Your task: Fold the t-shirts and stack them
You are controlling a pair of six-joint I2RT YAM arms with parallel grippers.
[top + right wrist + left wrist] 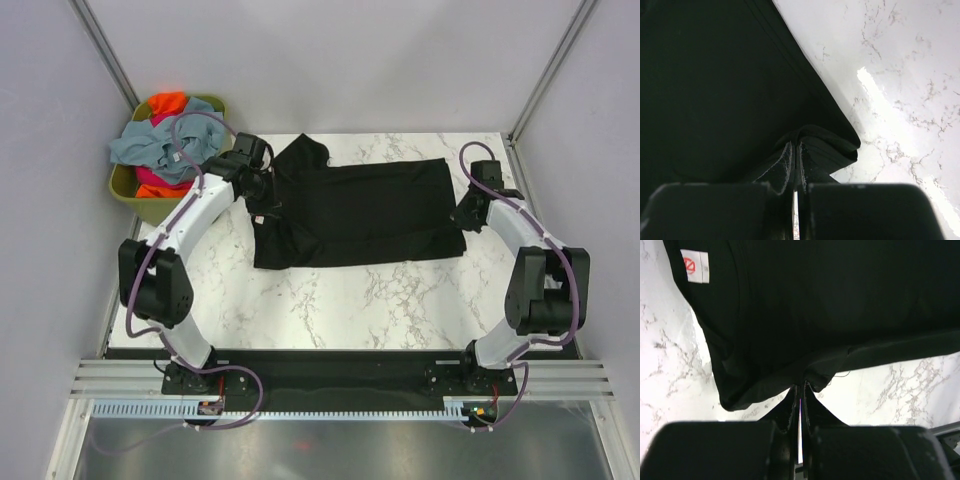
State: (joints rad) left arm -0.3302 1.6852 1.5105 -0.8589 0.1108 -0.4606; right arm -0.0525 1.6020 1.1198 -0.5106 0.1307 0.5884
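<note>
Marble-look tabletop (330,300) with grey panel walls around it, and your black t-shirt (370,205) is lying mostly flat across the far half, long side running left to right. It's a bit rumpled and bunched at the left end.

Your left gripper (800,388) is pinched tight on a fold at the shirt's edge. From the left wrist view the cloth lifts up into the jaws, and you can see the white tag (695,266) with its red mark up in the corner.

Your right gripper (795,147) is clamped on the shirt's corner at the other end, with the fabric puckered into a little hump right at the fingertips and bare marble just beside it.

So both hands are closed on the same shirt, one at each end.

Off the table's far left corner sits the olive-green basket (122,186), with the grey-blue shirt (150,145), orange shirt (168,102) and magenta-pink shirt (160,182) piled in it.
</note>
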